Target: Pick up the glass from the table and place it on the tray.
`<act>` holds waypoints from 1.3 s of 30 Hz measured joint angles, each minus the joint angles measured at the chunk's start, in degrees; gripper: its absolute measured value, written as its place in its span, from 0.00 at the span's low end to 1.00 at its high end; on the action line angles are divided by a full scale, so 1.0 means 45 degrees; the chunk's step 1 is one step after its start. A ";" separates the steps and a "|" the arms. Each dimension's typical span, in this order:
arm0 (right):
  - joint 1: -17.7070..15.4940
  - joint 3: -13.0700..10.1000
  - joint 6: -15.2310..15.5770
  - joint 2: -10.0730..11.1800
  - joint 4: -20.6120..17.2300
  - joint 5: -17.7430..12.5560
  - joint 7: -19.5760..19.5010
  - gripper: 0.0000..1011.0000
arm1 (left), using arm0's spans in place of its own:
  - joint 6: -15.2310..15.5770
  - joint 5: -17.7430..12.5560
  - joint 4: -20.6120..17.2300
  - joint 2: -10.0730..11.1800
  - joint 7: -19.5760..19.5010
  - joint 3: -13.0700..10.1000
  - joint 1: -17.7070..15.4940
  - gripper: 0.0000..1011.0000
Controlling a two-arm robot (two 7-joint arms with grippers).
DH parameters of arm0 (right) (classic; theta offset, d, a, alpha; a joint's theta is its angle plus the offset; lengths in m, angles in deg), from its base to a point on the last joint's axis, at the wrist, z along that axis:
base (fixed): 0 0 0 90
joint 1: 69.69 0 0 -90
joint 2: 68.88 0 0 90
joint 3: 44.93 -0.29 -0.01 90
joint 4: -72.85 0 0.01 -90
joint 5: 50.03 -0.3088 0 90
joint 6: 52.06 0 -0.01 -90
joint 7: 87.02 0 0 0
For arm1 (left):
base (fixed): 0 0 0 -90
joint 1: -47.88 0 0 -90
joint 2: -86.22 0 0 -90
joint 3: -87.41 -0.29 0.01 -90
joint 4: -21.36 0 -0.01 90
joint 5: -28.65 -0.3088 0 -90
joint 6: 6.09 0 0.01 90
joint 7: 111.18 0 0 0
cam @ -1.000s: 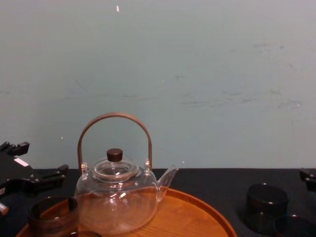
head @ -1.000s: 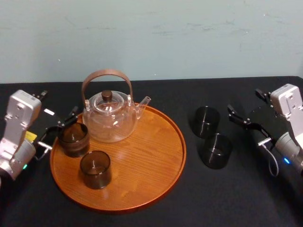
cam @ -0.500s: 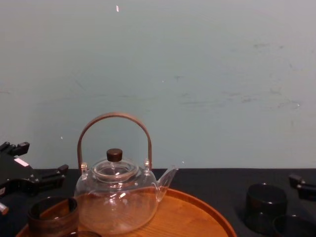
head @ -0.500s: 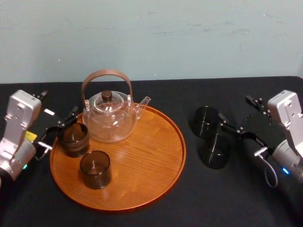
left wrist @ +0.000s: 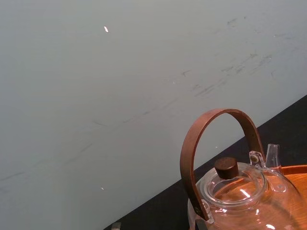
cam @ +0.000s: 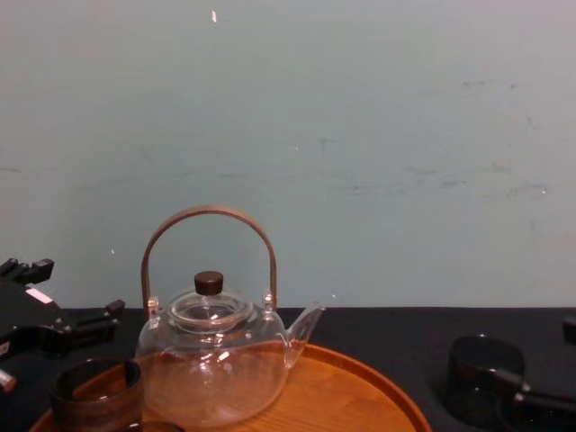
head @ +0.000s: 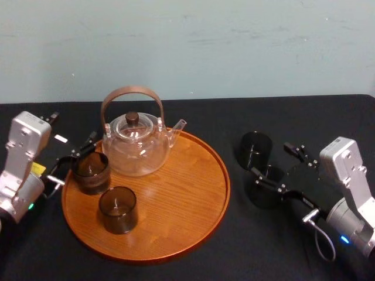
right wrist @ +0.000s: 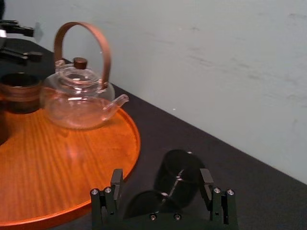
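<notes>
Two dark smoked glasses stand on the black table right of the tray [head: 193,228]: a far glass [head: 256,149] and a near glass [head: 261,197]. My right gripper [head: 271,160] is open, its fingers straddling the near glass [right wrist: 144,201]; one finger crosses over its rim. In the right wrist view the far glass [right wrist: 180,170] stands just ahead of the right gripper [right wrist: 161,179]. Whether a finger touches glass I cannot tell. The round wooden tray [right wrist: 29,191] carries a clear teapot [head: 136,146] and two more dark glasses [head: 91,171] [head: 118,209]. My left gripper [head: 73,158] rests open at the tray's left rim.
The teapot's brown hoop handle [cam: 209,216] rises high above the tray [cam: 360,396]. A pale wall [head: 234,47] backs the table. Bare black tablecloth [head: 275,246] lies in front of the right-hand glasses.
My right gripper has travelled left and toward me, from beside the two table glasses to over the near one. The left arm and everything on the tray stayed still.
</notes>
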 joint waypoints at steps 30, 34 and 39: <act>-0.1283 -0.1129 -0.0086 -0.0506 0.0029 -0.0288 0.0789 0.99 | 0.0000 0.0000 0.0000 0.0000 0.0000 0.0000 0.0000 0.99; -0.1274 -0.1162 -0.0073 -0.0662 0.0276 -0.0241 0.0914 0.99 | 0.0000 0.0000 0.0000 0.0000 0.0000 0.0001 -0.0001 0.99; -0.1233 -0.1250 -0.0031 -0.0878 0.0628 -0.0183 0.1061 0.99 | 0.0000 0.0000 0.0000 0.0000 0.0000 0.0001 0.0000 0.99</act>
